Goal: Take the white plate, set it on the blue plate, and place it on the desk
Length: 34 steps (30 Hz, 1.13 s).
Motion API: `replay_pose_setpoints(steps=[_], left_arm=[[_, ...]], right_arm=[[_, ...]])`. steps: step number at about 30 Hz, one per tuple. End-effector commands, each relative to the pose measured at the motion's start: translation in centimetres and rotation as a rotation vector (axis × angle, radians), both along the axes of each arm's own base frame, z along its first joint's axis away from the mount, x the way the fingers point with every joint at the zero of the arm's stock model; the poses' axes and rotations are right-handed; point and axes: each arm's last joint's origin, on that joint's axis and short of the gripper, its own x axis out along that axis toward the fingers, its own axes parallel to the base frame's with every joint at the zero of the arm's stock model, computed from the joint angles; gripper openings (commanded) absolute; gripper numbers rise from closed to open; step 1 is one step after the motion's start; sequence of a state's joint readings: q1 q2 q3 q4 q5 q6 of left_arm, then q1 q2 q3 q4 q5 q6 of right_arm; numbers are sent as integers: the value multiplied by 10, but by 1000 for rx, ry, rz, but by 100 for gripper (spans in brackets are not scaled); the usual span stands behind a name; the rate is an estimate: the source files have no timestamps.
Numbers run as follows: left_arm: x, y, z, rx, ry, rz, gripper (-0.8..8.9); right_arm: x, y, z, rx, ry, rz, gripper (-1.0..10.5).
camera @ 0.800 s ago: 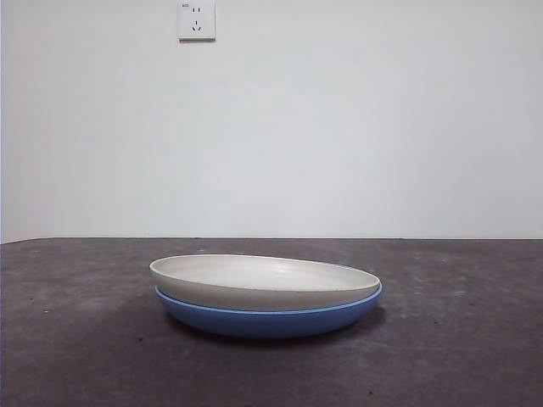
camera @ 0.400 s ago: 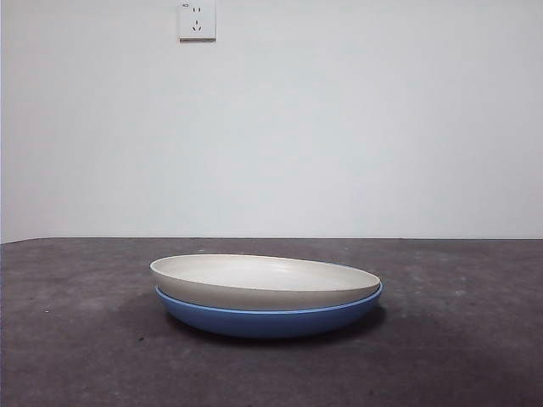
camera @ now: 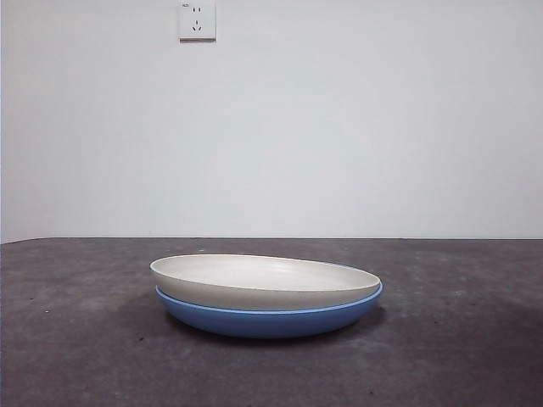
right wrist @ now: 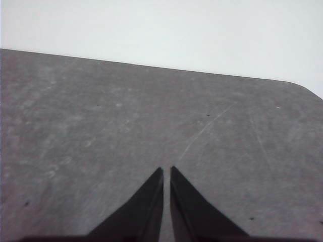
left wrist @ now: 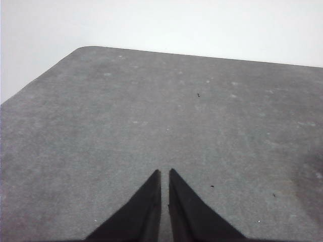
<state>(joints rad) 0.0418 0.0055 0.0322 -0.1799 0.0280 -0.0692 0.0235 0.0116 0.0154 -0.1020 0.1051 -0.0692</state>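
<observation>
White plate (camera: 265, 281) nested on blue plate (camera: 270, 317), both on the worktop (camera: 76, 356).

The stack sits mid-worktop, well clear of the far edge; white plate tilts slightly, its rim riding higher on one side above the blue rim. Wall socket (camera: 197, 20) high on the white wall behind. Left gripper (left wrist: 164, 174) over bare worktop near a rounded corner, jaws together, nothing between them. Right gripper (right wrist: 166, 171) likewise over bare worktop near another rounded corner, jaws together, holding nothing.

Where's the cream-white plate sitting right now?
In the front view, the matte cream-white round plate sits nested, slightly tilted, in the glossy blue round plate, mid-table on the dark grey desk; neither wrist view shows it.
</observation>
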Motion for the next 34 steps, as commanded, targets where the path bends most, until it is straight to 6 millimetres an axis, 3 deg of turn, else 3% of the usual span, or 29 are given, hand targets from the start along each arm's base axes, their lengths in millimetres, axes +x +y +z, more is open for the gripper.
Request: replay_pose_setpoints(steps=[1, 8, 34], left_arm=[[1, 0, -7, 1, 25, 6, 26], [1, 0, -7, 1, 25, 6, 26], [1, 0, -7, 1, 25, 6, 26]], right_arm=[[0, 1, -2, 16, 1, 13, 20], [-1, 3, -8, 15, 66, 34, 21], [-1, 3, -6, 17, 51, 46, 20]])
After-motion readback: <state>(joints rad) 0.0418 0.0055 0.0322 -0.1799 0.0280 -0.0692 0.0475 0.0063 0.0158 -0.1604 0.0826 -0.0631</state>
